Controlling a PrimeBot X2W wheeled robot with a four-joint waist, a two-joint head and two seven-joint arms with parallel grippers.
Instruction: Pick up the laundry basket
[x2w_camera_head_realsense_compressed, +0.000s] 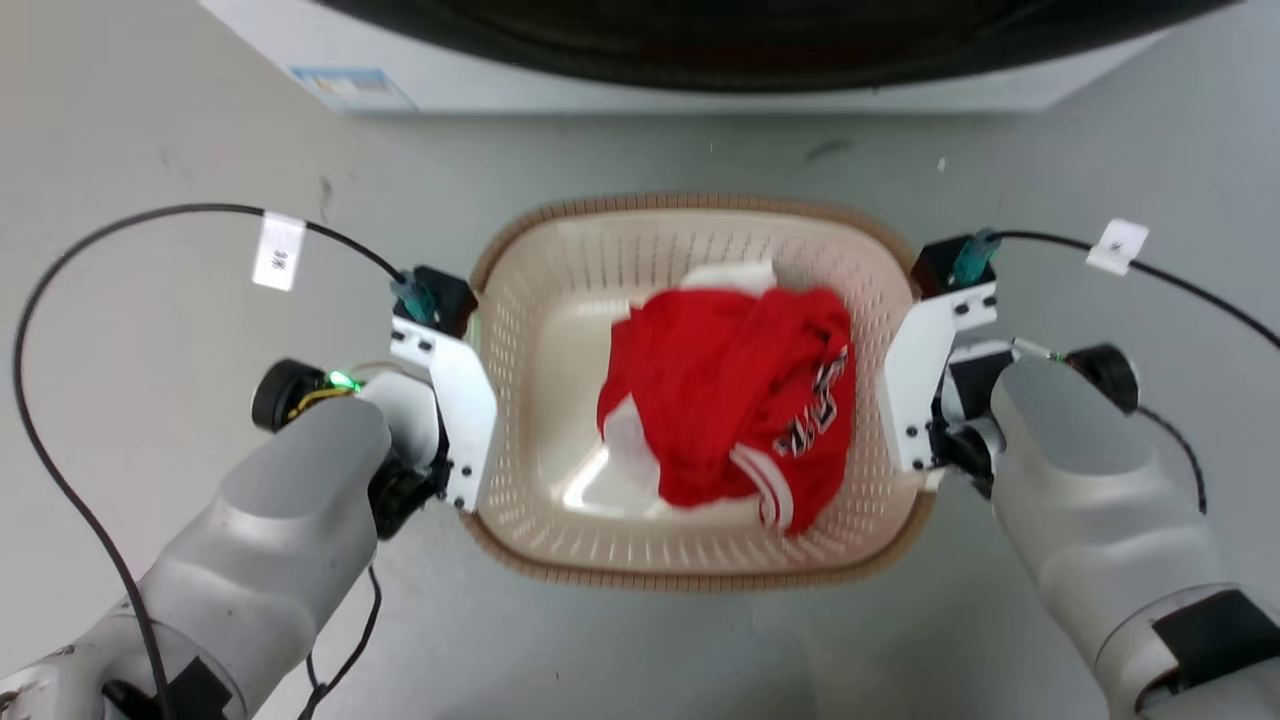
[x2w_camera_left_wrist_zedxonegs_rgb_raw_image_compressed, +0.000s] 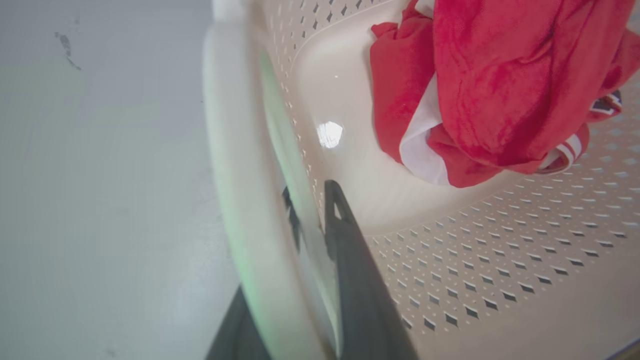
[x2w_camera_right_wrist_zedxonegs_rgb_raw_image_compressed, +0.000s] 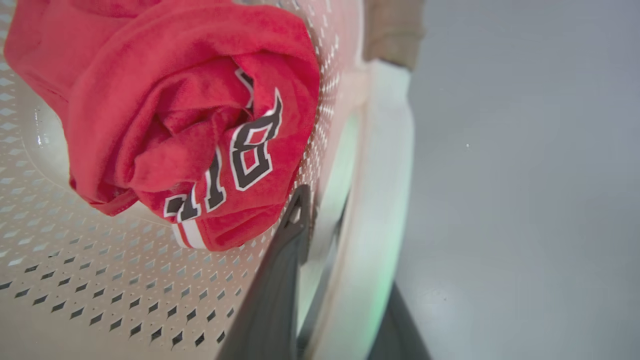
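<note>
The laundry basket (x2w_camera_head_realsense_compressed: 560, 300), a rounded-rectangular cream plastic tub with perforated walls and a brown woven-look rim, is being shown at the middle of the head view, over the grey floor (x2w_camera_head_realsense_compressed: 180, 150). Whether it is resting there or raised cannot be told. A white appliance with a dark rounded front (x2w_camera_head_realsense_compressed: 1000, 95) is standing at 12 o'clock of it. A crumpled red garment with white trim and dark numerals (x2w_camera_head_realsense_compressed: 730, 390) is being carried inside, toward the basket's 3 o'clock side.

The basket's 9 o'clock side is being gripped by the left gripper (x2w_camera_left_wrist_zedxonegs_rgb_raw_image_compressed: 310, 197). One dark finger (x2w_camera_left_wrist_zedxonegs_rgb_raw_image_compressed: 350, 260) is being pressed against the inner wall and the other is being set outside the white side handle (x2w_camera_left_wrist_zedxonegs_rgb_raw_image_compressed: 225, 150). The 3 o'clock side is being clamped likewise by the right gripper (x2w_camera_right_wrist_zedxonegs_rgb_raw_image_compressed: 322, 205), with wall and handle pinched between its fingers (x2w_camera_right_wrist_zedxonegs_rgb_raw_image_compressed: 280, 280).
</note>
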